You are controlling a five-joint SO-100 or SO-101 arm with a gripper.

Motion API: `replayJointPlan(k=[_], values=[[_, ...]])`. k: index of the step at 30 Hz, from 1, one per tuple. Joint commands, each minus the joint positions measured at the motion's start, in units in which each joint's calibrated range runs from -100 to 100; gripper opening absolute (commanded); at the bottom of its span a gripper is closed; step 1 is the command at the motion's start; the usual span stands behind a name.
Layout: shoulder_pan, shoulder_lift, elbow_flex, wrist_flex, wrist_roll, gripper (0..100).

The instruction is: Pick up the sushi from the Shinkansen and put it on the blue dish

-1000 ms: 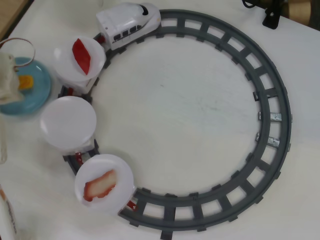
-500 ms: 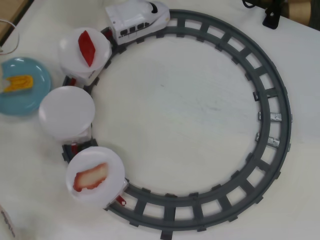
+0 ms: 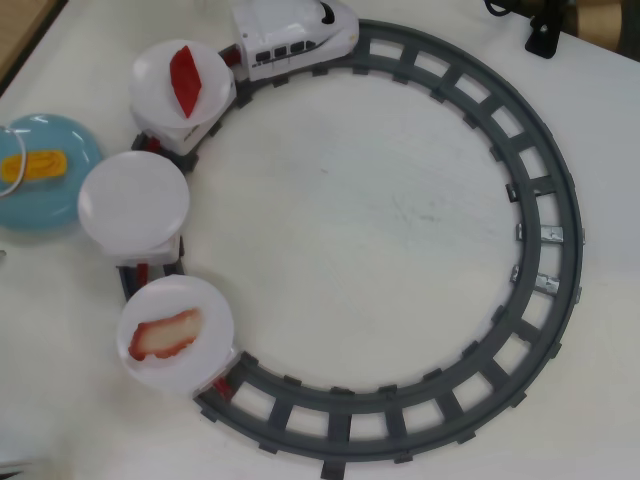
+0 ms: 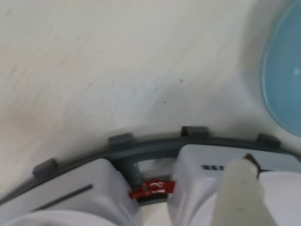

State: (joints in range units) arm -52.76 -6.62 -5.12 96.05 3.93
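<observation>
In the overhead view the yellow-orange egg sushi point(image 3: 35, 165) lies on the light-blue dish point(image 3: 60, 195) at the far left. The white Shinkansen point(image 3: 295, 38) stands at the top of the grey track. It pulls three white plate cars. The first carries a red piece point(image 3: 186, 80), the middle one point(image 3: 133, 203) is bare, and the last carries a pink-and-white piece point(image 3: 165, 333). The arm does not show in the overhead view. In the wrist view one pale finger point(image 4: 239, 193) enters from the bottom edge over white train cars point(image 4: 202, 162). The dish's rim point(image 4: 284, 80) is at the right edge there.
The grey circular track point(image 3: 560, 230) fills most of the white table in the overhead view. A black object point(image 3: 545, 25) sits at the top right edge. In the wrist view a red coupler point(image 4: 150, 189) joins two cars on the track point(image 4: 141, 147).
</observation>
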Motion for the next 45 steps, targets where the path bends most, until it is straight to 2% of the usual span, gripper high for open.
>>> replayJointPlan(k=[1,7,19,28,45], values=[[0.65,-12.91,11.98,-3.78,0.15,25],[0.82,-26.02,29.74,-9.81,-0.22,3],[0.82,-45.35,60.58,-24.25,-0.06,3],[0.91,-53.64,75.46,-32.23,-0.32,3],[1.0,-68.49,93.67,-35.88,-0.27,3]])
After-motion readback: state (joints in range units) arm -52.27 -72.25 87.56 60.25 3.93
